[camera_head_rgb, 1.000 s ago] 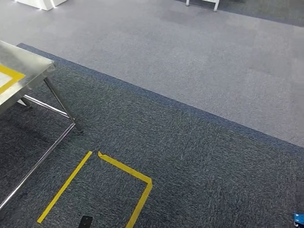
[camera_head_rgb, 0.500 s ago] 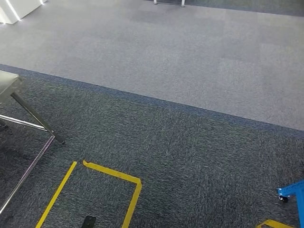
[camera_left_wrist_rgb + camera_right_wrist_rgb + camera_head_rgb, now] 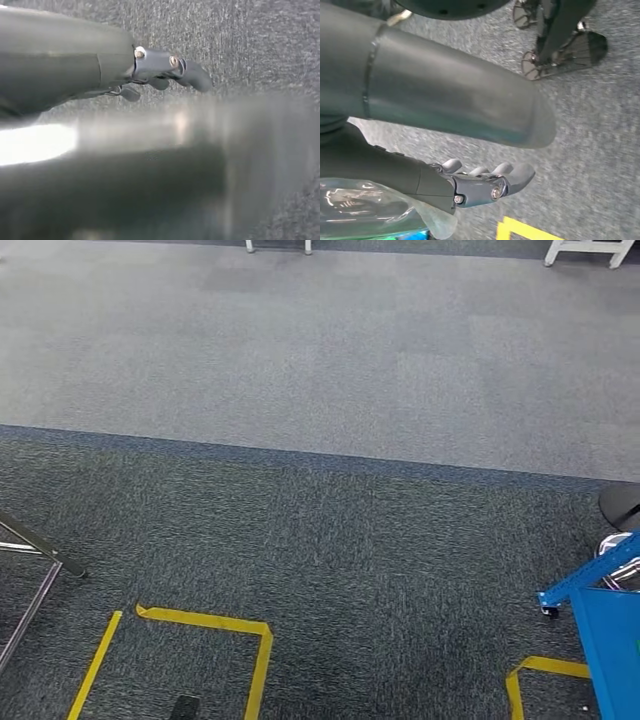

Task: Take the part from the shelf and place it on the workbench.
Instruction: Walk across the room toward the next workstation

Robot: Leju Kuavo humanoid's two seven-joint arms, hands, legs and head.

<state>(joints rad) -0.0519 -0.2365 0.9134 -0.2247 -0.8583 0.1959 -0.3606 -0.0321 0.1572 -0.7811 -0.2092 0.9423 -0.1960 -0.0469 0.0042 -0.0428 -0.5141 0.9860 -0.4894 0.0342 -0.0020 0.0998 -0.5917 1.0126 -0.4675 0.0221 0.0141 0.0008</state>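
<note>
Yellow tape outlines (image 3: 256,660), two on the carpet (image 3: 340,560); left hand (image 3: 166,67) and right hand (image 3: 486,182) hang empty, fingers loosely apart.

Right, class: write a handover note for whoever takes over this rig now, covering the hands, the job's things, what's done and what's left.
Left robot hand: open, fingers stretched out, holding nothing.
Right robot hand: open, holding nothing.
Blue wheeled rack, probably the shelf, is at the right edge; a metal table frame is at the left.
Done: nothing yet.
Left: fetch the part and place it on the workbench.
</note>
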